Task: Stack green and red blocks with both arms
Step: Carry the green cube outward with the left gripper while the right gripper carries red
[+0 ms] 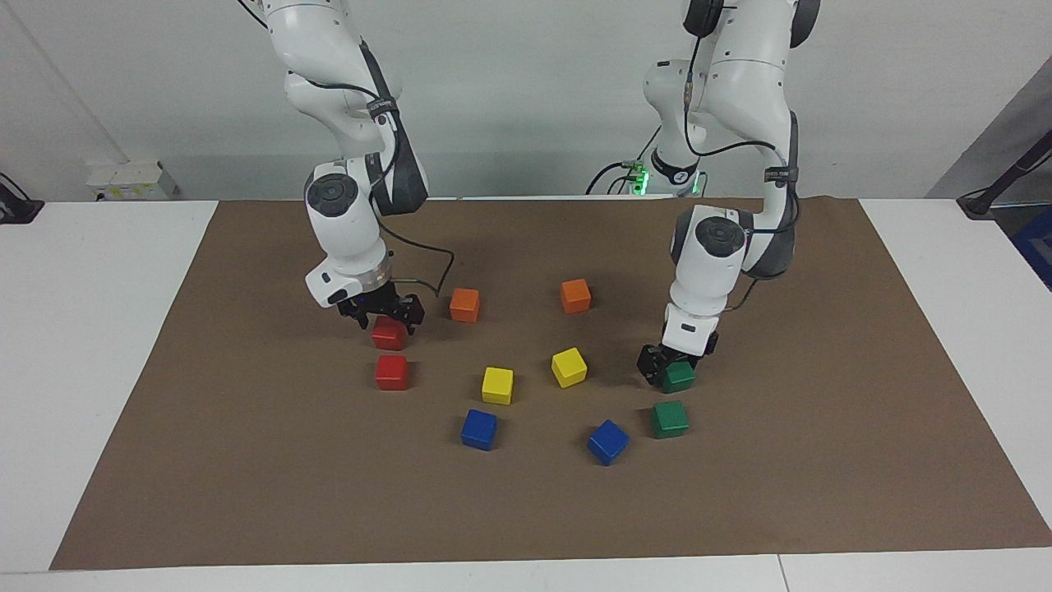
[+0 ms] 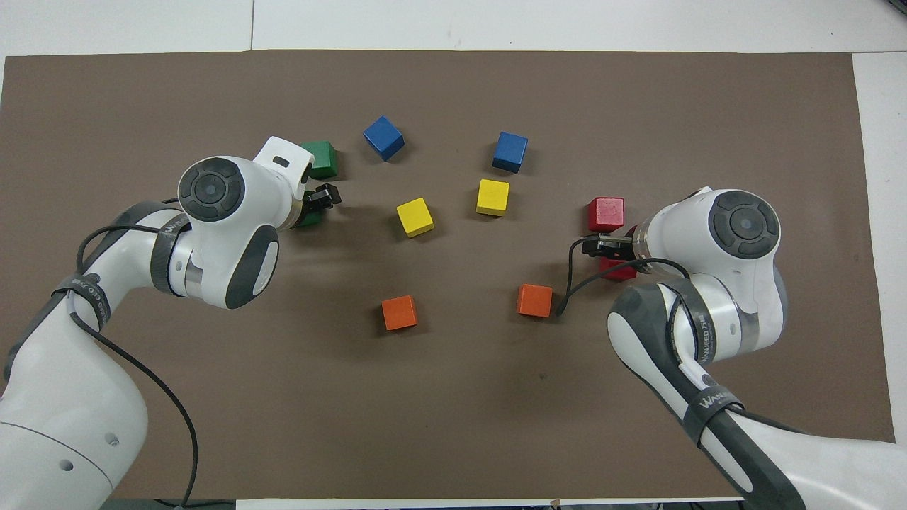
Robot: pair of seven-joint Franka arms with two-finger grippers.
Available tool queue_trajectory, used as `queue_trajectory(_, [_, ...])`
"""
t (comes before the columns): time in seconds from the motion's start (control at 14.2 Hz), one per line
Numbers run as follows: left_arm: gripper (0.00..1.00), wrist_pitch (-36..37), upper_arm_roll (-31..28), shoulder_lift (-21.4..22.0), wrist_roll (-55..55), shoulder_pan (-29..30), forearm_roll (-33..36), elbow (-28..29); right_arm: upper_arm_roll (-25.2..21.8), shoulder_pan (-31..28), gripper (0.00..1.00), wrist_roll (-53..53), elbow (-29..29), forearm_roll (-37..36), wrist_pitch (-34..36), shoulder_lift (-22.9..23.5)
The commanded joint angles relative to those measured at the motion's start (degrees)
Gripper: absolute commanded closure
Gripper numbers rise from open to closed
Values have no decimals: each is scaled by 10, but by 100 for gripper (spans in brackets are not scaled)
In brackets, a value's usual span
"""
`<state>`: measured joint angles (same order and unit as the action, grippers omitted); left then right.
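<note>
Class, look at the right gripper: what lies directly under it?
Under the right gripper sits a red block, its fingers still above it; whether it rests on the brown mat is unclear. The overhead view hides most of it.

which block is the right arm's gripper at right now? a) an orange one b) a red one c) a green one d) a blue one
b: in the facing view the right gripper is still above the red block nearer to the robots, while the left gripper is at a green block.
</note>
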<state>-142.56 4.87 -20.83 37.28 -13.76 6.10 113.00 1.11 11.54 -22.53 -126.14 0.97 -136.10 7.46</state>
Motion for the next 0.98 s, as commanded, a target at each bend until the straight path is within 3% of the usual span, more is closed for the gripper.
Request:
queue_trajectory(0.0, [44, -18, -2, -1, 15, 0, 21, 15, -1, -5, 0, 29, -28, 6, -27, -3])
queue_trajectory(0.07, [78, -18, -2, -1, 15, 0, 21, 15, -1, -6, 0, 30, -31, 6, -38, -3])
queue_trajectory(0.14, [100, -18, -2, -1, 14, 1, 22, 16, -1, -6, 0, 30, -38, 6, -43, -3])
queue_trajectory(0.28, [100, -17, -2, -1, 11, 3, 23, 14, -1, -6, 0, 31, -41, 6, -51, 1])
queue_trajectory(0.49, [100, -10, -2, 3, 8, 9, 23, 1, -1, -6, 11, 31, -44, 6, -55, 6])
queue_trajectory(0.56, [100, 2, -2, 9, 5, 17, 23, -3, -1, -6, 23, 31, -44, 6, -54, 6])
queue_trajectory(0.7, [100, 39, -1, 27, -9, 30, 23, -16, -1, -8, 66, 30, -36, 5, -42, 6])
queue_trajectory(0.77, [100, 65, 0, 39, -27, 44, 23, -26, -2, -12, 79, 31, -25, 5, -33, 5])
queue_trajectory(0.91, [100, 116, 2, 63, -92, 78, 16, -38, -4, -51, 84, 77, 37, -3, 39, 7])
